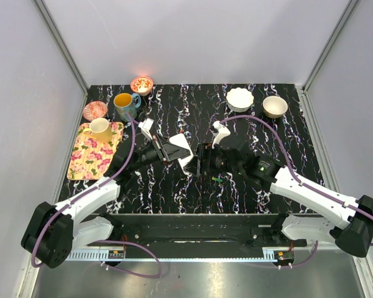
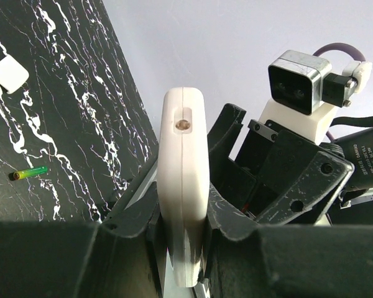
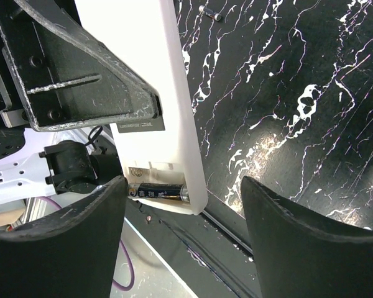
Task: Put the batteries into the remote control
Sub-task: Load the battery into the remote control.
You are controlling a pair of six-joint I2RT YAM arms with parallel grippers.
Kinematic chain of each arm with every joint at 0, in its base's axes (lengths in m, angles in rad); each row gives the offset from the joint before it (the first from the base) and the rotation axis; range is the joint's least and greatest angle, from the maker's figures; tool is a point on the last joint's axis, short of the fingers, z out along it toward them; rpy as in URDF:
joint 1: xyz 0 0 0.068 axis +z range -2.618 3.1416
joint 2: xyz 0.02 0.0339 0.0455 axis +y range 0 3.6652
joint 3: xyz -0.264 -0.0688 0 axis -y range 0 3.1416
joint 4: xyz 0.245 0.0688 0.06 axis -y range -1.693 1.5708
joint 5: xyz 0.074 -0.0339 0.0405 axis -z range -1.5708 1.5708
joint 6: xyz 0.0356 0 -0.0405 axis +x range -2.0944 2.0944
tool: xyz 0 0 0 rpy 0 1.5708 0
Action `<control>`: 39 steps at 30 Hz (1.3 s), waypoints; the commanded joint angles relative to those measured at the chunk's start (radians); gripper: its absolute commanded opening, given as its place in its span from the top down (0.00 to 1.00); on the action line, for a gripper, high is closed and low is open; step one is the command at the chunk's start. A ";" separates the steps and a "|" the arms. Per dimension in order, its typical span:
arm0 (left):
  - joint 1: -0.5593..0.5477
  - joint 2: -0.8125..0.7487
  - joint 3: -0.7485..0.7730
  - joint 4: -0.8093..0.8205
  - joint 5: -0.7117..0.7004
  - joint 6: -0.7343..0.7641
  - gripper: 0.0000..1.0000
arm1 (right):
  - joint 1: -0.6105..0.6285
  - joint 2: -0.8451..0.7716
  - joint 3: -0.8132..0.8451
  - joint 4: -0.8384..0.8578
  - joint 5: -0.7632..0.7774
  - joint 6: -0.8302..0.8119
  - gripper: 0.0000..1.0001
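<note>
**A:** Where is the remote control (image 2: 183,167)?

**B:** It is held off the bench (image 1: 193,105), near the middle of the scene. The left hand (image 2: 181,217) is pinching it across its flat faces. The left wrist view sees it edge-on, with a small round hole near its end.

**A:** And the right hand (image 3: 183,230)?

**B:** It is spread wide, just right of the remote control. Its fingers flank the open battery bay at the remote's end, with a gap on one side only.

**A:** Is anything in the bay?

**B:** One dark battery (image 3: 158,191) lies crosswise in it.

**A:** Is there anything else nearby?

**B:** A green-and-yellow loose battery (image 1: 217,179) lies on the bench, just on the near side of the two hands. A small white piece (image 2: 8,73) lies on the bench apart from it, and I cannot tell what it is.

**A:** What about the edges of the bench?

**B:** On the left there is a floral tray (image 1: 90,162) carrying a cream cup (image 1: 100,128), with a blue mug (image 1: 125,104) just beyond it. At the far right are a white bowl (image 1: 240,99) and a tan bowl (image 1: 275,106), side by side.
</note>
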 commanded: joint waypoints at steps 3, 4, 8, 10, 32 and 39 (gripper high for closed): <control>-0.005 -0.024 0.009 0.131 0.058 -0.055 1.00 | -0.022 -0.001 0.000 -0.023 0.048 -0.036 0.29; -0.003 -0.024 0.009 0.147 0.062 -0.081 1.00 | -0.024 0.000 -0.003 -0.021 0.049 -0.043 0.29; 0.001 -0.009 0.014 0.246 0.083 -0.158 1.00 | -0.024 -0.001 -0.020 -0.021 0.049 -0.049 0.30; 0.006 -0.001 0.016 0.306 0.094 -0.202 1.00 | -0.022 -0.006 -0.026 -0.023 0.049 -0.056 0.30; 0.023 -0.012 0.055 0.392 0.132 -0.297 1.00 | -0.025 -0.023 -0.059 -0.072 0.069 -0.131 0.61; 0.023 -0.016 0.065 0.287 0.132 -0.198 1.00 | -0.025 -0.032 -0.034 -0.067 0.063 -0.097 0.30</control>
